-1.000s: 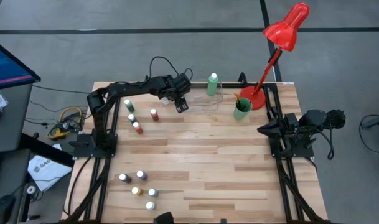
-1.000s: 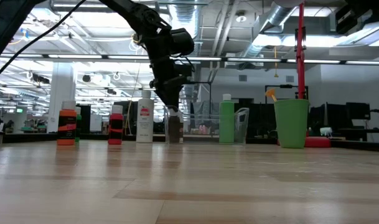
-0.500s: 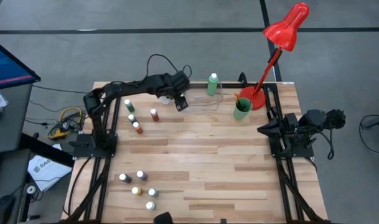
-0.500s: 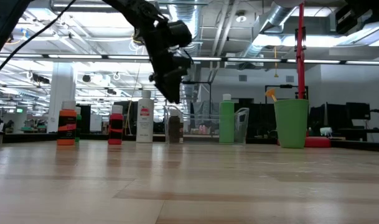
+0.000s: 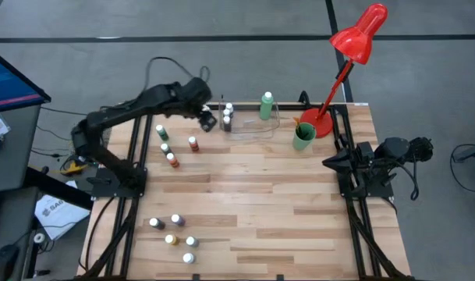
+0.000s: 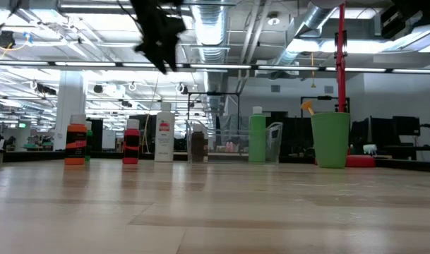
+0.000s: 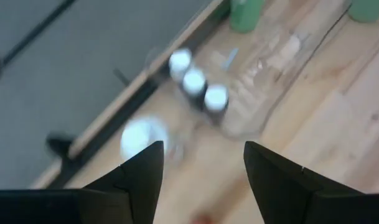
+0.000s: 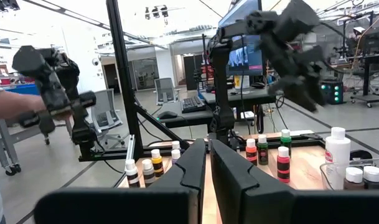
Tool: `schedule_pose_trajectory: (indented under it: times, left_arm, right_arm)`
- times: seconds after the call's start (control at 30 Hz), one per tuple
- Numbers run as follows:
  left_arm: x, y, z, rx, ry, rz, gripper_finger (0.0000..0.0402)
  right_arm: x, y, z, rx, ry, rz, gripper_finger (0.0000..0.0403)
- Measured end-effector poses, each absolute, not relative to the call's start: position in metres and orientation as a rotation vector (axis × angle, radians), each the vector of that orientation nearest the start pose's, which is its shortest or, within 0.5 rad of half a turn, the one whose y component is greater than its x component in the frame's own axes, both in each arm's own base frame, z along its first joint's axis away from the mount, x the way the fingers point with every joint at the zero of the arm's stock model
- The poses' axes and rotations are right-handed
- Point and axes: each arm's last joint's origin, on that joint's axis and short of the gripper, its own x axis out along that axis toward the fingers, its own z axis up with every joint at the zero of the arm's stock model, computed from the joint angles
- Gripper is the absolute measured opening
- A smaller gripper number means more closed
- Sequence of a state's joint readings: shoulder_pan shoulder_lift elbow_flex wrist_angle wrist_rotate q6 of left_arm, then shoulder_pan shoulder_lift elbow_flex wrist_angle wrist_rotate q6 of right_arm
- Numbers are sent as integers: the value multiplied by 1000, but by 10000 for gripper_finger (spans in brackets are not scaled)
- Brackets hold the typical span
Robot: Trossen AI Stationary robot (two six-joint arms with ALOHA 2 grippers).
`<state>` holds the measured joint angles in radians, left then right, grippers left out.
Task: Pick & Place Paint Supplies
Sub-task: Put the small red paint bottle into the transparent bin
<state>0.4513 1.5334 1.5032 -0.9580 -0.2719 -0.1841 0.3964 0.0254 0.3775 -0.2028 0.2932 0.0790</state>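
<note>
At the table's far edge, three small white-capped bottles (image 5: 226,115) already stand in the clear tray (image 5: 256,129), with the tall green bottle (image 5: 266,105) at its far side. Above and just left of them, the left gripper (image 5: 207,119) hangs with fingers spread and empty. Four small bottles (image 5: 171,146) wait near the left arm and five more (image 5: 175,236) at the near edge, so most of the job seems left. Folded at the right edge, the right gripper (image 5: 331,162) is closed on nothing.

Green cup (image 5: 303,136) beside red lamp (image 5: 354,45), clear plastic tray (image 5: 253,123) at wooden table's (image 5: 253,203) far edge.
</note>
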Motion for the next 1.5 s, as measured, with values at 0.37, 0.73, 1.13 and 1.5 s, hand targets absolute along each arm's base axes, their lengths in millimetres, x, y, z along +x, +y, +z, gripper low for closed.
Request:
schedule_pose_trajectory:
  times: [0.37,0.73,1.13,1.5]
  left_arm:
    - [214,113,335,-534,946,849,209]
    - [219,115,268,-561,1032,856,209]
    - [229,120,229,-519,1141,846,224]
    - [231,121,226,-514,1140,841,228]
  right_arm:
    - [58,15,265,129,-137,109,21]
    - [58,15,265,130,-137,109,21]
    - [58,15,265,129,-137,108,21]
    - [58,15,265,129,-137,109,21]
